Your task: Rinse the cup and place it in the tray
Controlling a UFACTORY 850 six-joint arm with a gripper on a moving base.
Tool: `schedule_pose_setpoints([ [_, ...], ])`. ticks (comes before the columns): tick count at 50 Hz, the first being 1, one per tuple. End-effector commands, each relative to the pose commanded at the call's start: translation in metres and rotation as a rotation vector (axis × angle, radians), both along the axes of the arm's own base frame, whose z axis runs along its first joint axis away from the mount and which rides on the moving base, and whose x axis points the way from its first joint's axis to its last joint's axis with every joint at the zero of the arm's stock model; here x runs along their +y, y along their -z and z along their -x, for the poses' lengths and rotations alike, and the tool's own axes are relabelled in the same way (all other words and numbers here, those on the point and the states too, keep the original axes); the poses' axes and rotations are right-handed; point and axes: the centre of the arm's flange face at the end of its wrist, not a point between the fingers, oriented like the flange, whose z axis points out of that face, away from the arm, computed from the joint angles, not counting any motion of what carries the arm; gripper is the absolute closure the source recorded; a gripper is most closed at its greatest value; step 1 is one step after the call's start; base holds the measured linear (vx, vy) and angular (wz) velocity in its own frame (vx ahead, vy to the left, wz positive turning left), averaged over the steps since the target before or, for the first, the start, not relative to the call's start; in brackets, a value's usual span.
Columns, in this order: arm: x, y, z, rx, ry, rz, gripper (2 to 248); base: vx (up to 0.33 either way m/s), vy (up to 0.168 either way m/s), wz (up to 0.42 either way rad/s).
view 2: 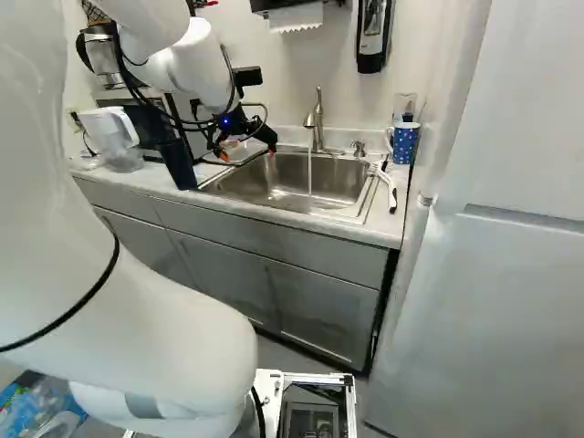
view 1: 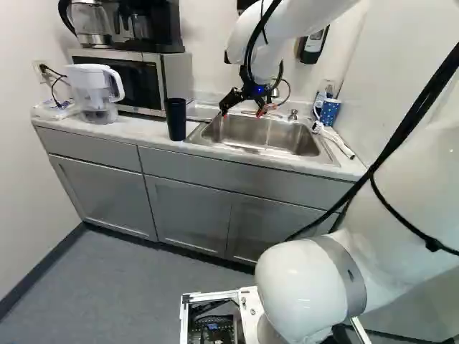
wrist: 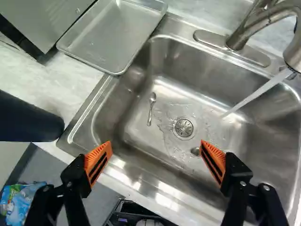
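The gripper [view 1: 242, 112] hangs over the left part of the sink [view 1: 315, 147]. In the wrist view the gripper [wrist: 155, 153] is open, its orange pads wide apart, with nothing held between them. A tall dark cup [view 1: 176, 119] stands upright on the counter just left of the sink; the wrist view shows this dark cup [wrist: 28, 120] lying outside the fingers, apart from them. Beyond it, a shallow metal tray [wrist: 113, 35] rests on the counter against the sink's edge. Water [wrist: 258, 92] runs from the faucet [view 2: 317, 119] into the basin.
A spoon [wrist: 151, 108] lies in the sink near the drain [wrist: 184, 127]. A polka-dot cup [view 2: 405, 143] and a white-and-black brush [view 2: 385, 182] are at the sink's right. A water pitcher [view 1: 93, 93] and a microwave [view 1: 136, 79] stand left on the counter.
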Motion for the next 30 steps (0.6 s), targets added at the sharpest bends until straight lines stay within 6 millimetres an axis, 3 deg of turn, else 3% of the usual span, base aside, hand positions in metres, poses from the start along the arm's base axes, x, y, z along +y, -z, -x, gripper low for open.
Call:
schedule_pose_setpoints([
  [30, 0.050, 0.000, 0.003, 0.001, -0.112, 0.000, 3, 0.000, 0.000, 0.000],
])
